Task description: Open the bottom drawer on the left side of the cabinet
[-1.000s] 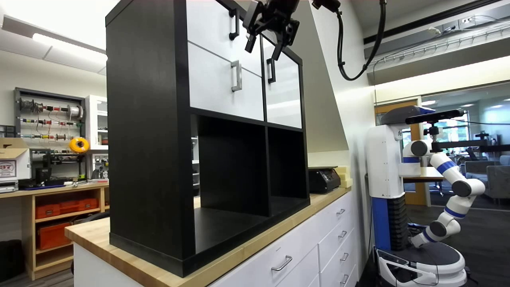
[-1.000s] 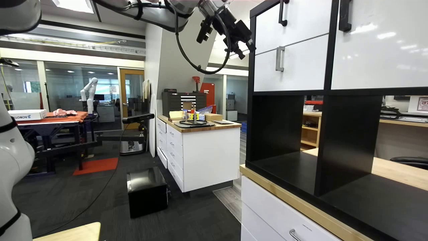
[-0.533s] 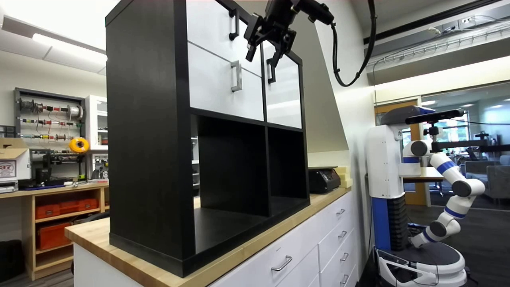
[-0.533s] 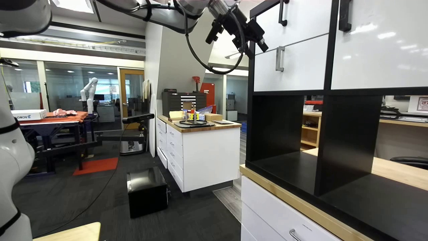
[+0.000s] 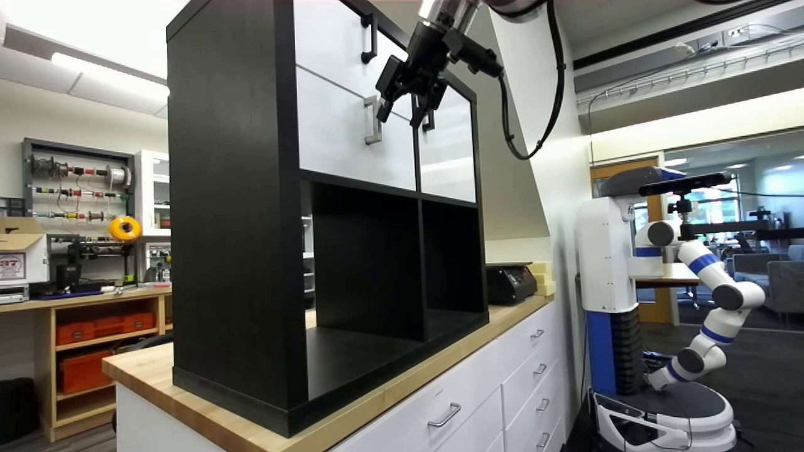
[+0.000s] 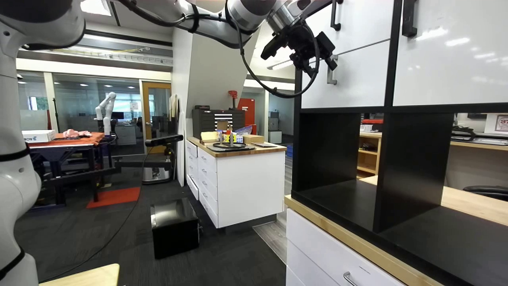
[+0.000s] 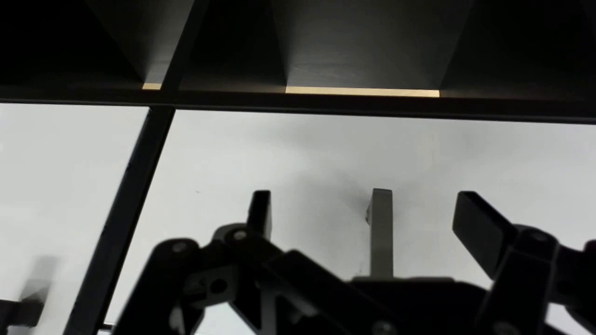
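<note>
Wrist view: black fingers point(image 7: 482, 232) stand apart, the grey metal bar handle point(image 7: 382, 232) seen between them, long axis 12-to-6 o'clock, depth unclear; its white flat-fronted bottom drawer point(image 7: 344, 167) spreads towards 12 o'clock.

Orange cases point(image 5: 85, 371) on wooden shelves point(image 5: 44, 370), yellow spool point(image 5: 120, 231), black box point(image 6: 174, 228) on dark carpet point(image 6: 131, 246), red mat point(image 6: 113, 197)

The cabinet point(image 5: 229, 220) stands on the worktop point(image 5: 146, 362), along its front edge; inside, the upper drawer point(image 5: 326, 37) sits above the bottom drawer point(image 5: 336, 135), which has the claw point(image 5: 399, 119) before it.
</note>
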### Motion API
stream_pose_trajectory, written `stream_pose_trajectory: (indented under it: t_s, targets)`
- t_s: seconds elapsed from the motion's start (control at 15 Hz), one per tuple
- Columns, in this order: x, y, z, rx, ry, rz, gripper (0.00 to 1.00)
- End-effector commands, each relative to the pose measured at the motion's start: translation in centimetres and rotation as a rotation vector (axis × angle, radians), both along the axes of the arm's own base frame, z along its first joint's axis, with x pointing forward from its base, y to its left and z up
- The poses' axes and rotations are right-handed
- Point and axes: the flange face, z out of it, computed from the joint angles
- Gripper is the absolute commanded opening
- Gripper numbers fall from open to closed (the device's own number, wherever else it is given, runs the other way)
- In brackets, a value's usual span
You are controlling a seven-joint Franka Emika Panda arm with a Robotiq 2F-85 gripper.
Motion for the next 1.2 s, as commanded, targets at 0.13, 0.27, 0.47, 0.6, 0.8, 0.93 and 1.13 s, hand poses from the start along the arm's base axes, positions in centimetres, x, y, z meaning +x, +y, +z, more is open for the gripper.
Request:
stream_pose_trajectory:
  t_s: [0.13, 0.27, 0.47, 0.6, 0.8, 0.93, 1.13]
  targets:
    - [1.3, -0.9, 0.4, 0.016, -0.043, 0.066, 1.0]
    - [1.6, -0.9, 0.3, 0.019, -0.047, 0.081, 1.0]
    - [2.0, -1.2, -0.1, 0.019, -0.048, 0.096, 1.0]
    - [2.0, -1.3, -0.2, 0.017, -0.047, 0.106, 0.75]
    - [1.8, -1.1, 0.1, 0.012, -0.061, 0.117, 0.6]
    - [1.7, -1.0, 0.4, 0.013, -0.074, 0.127, 0.47]
    - [1.6, -0.9, 0.8, 0.016, -0.096, 0.143, 0.28]
